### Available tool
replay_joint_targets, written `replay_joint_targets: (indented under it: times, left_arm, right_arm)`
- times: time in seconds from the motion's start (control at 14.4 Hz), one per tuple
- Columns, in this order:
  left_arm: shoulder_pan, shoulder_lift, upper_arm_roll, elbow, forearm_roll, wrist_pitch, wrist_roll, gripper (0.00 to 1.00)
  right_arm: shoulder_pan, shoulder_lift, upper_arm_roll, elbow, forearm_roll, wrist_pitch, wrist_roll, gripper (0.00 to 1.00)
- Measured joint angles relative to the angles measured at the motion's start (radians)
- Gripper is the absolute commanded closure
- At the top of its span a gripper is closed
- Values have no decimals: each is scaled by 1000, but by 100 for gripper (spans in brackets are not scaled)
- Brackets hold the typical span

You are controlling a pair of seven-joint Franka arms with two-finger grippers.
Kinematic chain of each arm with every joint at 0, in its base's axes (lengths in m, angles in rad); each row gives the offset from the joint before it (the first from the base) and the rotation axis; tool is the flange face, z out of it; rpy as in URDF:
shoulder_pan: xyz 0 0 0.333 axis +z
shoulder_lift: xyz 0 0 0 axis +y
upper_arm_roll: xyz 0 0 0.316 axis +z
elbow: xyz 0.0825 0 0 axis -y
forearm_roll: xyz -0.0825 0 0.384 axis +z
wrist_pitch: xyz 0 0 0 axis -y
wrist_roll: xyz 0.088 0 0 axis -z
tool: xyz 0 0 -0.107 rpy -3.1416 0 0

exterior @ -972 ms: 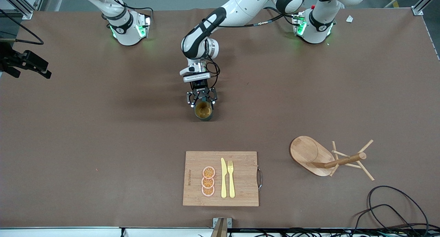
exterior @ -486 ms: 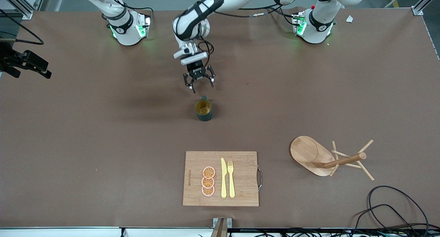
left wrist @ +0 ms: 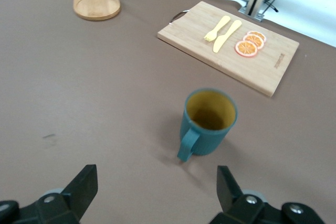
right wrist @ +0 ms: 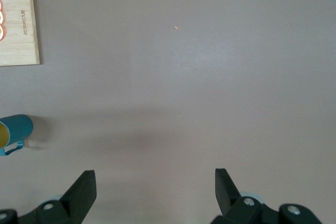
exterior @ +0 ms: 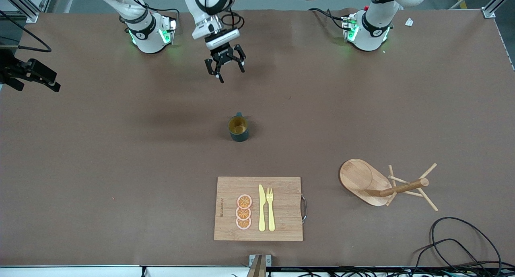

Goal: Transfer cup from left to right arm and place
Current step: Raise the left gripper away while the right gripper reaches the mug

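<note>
While right hand [right wrist: 152, 192] (open) escapes front, cup [exterior: 238, 128] shows.

We see the cup [exterior: 238, 128] upright mid-table. Cutting board [exterior: 258, 208] sits at its 6 o'clock, nearer the front camera, carrying slices [exterior: 244, 212], knife [exterior: 262, 208], fork [exterior: 270, 209]. Wooden rack [exterior: 382, 184] at 4 o'clock, toward left arm's end.

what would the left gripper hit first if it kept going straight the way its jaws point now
Probably the bare table: the left gripper, jaws open, hangs over it. In the left wrist view the cup stands upright ahead of the jaws, so it could come first; depth is unclear.
</note>
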Motion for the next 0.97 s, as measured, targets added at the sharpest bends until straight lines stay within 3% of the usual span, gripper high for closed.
replay_joint_targets:
  times: [0.21, 0.42, 0.69, 0.97]
  left_arm:
    - [137, -202, 1, 12, -205, -24, 243, 0]
    - [304, -377, 2, 8, -333, -61, 512, 0]
    - [558, -480, 2, 0, -494, -70, 891, 0]
    - [827, -509, 2, -7, -571, -97, 1267, 0]
  right_arm:
    - [2, 0, 7, -13, 2, -7, 0, 0]
    - [10, -3, 11, -50, 4, -3, 14, 0]
    - [45, -12, 13, -88, 16, 37, 86, 0]
    - [148, -21, 18, -180, 19, 196, 227, 0]
